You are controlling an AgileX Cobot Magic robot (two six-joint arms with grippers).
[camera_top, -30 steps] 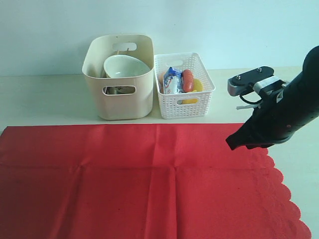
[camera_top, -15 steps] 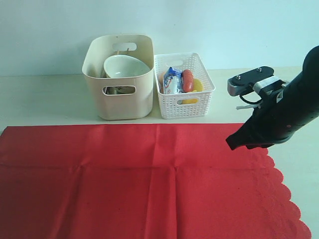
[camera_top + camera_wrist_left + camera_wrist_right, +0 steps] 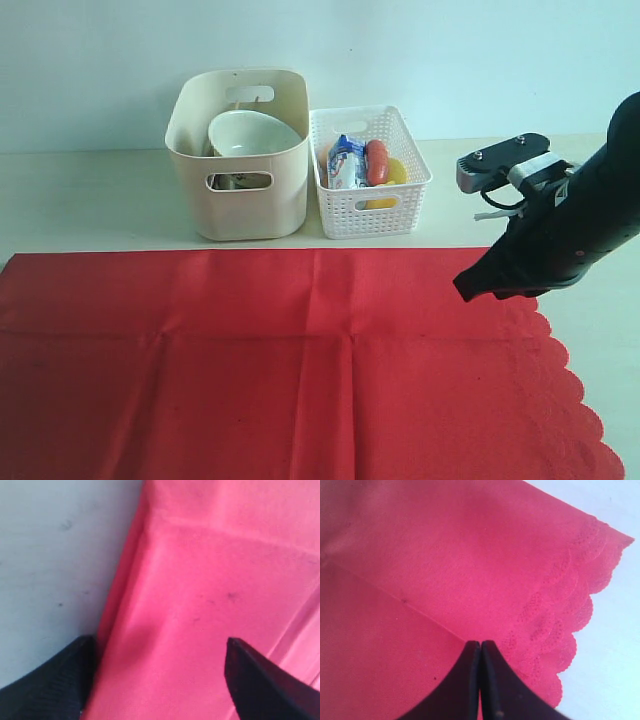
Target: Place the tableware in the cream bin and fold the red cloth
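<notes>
With the bowl (image 3: 250,132) in the bin (image 3: 255,212) at the bench's back, folding seems next: the cloth (image 3: 300,360) lies flat along the front, left gripper (image 3: 157,647) spread wide over its edge, right gripper (image 3: 480,645) squeezed closed on nothing, so both likely must pinch it.

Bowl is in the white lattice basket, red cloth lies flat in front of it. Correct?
No. The bowl sits in the cream bin, not the lattice basket, as the exterior view shows. The red cloth does lie flat in front.

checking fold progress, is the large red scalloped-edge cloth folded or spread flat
Spread flat: the large red scalloped-edge cloth lies as one open sheet on the table, creased, no layer doubled over.
</notes>
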